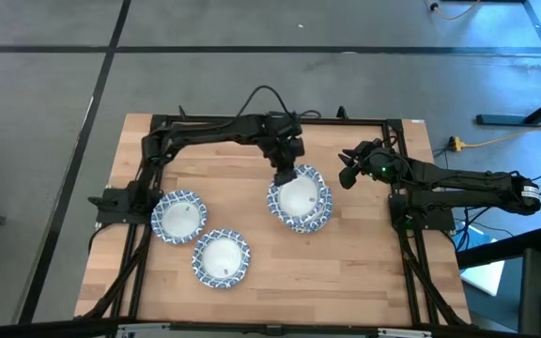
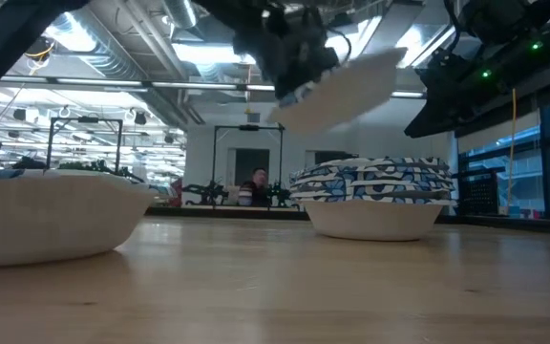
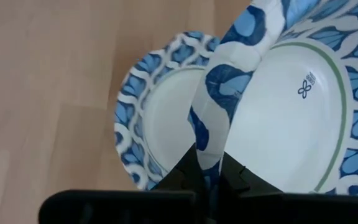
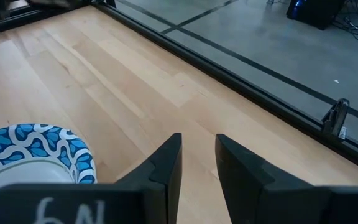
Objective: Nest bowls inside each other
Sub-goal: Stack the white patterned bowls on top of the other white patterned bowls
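1. Above the middle of the table (image 1: 364, 282), my left gripper (image 1: 286, 172) hangs over the nested stack of bowls (image 1: 301, 202), my arm reaching in from the far left corner.
2. My left fingers (image 3: 185, 177) are pinched nearly together on the patterned rim of one bowl (image 3: 291, 112), with only the thin rim wall between them.
3. That held bowl (image 2: 337, 91) is in the air, apart from the stack (image 2: 370, 196) below it. From table height it is tilted, rim edge down toward my gripper and the far side raised to the right, its white underside showing.
4. In my left wrist view the held bowl's open side faces the camera, and a second bowl rim (image 3: 142, 118) of the stack lies just behind and below it.
5. The bowl is round, so I cannot name a long axis; only its tilt tells which way it faces.
6. Two more bowls stand upright on the left part of the table: one near the left edge (image 1: 178, 215), one nearer the front (image 1: 221, 257), just beside each other.
7. My right gripper (image 1: 350, 169) waits right of the stack, near it but clear of it.
8. My right fingers (image 4: 166, 165) stand slightly apart with bare wood between them and nothing held; the stack's rim (image 4: 36, 152) shows at the side.
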`<control>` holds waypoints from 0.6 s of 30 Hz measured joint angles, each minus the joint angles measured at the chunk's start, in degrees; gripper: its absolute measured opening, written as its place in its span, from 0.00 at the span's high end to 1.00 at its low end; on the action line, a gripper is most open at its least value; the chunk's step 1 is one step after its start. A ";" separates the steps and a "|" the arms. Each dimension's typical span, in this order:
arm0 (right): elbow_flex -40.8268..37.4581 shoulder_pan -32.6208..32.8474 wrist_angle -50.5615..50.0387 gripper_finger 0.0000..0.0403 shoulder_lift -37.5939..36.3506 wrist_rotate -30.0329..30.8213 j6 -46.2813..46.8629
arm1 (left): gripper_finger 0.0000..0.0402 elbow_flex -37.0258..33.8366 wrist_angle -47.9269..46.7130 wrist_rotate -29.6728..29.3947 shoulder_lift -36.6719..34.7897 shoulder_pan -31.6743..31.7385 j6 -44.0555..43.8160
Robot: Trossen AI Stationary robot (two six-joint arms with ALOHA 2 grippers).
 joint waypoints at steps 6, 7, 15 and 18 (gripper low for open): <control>0.00 0.00 0.00 0.76 0.00 0.00 0.00 | 1.00 0.00 3.14 -0.02 3.63 0.00 -3.20; 0.00 0.00 -0.01 0.76 0.00 0.00 0.00 | 1.00 0.00 3.10 -0.05 4.10 0.00 -3.38; 0.00 0.00 0.00 0.76 0.00 0.00 0.06 | 1.00 -0.02 2.91 -3.37 5.31 0.04 -3.50; 0.00 0.00 0.00 0.76 0.00 0.00 0.06 | 1.00 -0.01 2.97 -5.94 5.31 0.32 -3.48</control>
